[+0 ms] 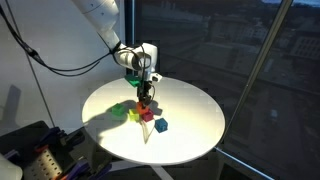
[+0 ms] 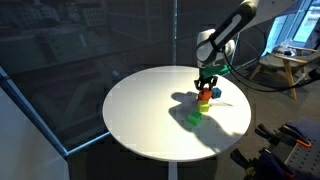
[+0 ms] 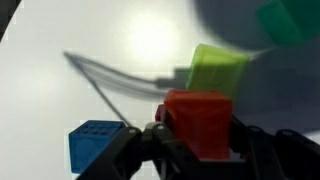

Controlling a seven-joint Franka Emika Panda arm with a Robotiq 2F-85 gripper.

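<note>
Red block (image 3: 200, 120) sits clamped in the tool (image 1: 145, 98), whose jaws are closed on two of its opposite sides. The block is low over the middle of the bench (image 1: 195, 105); its underside is held well clear of the surface.

We see the main risk right at the fingers: only part of the block's sides looks pinched, so a quick lift or swing could let it twist or slip out and bounce across the bench. The blue block (image 3: 97, 145) lies apart from the fingers and lower down, so a sideways shift at this height would likely pass over it. The yellow block (image 3: 218, 68) stands below the red one, and lowering the red one would press on it. The green block (image 1: 118, 110) lies further off in the same row. The bench is round with no lip, so anything knocked hard could roll off the edge.

In both exterior views, the arm comes in from above and to one side, its wrist bent so that the tool points straight down
</note>
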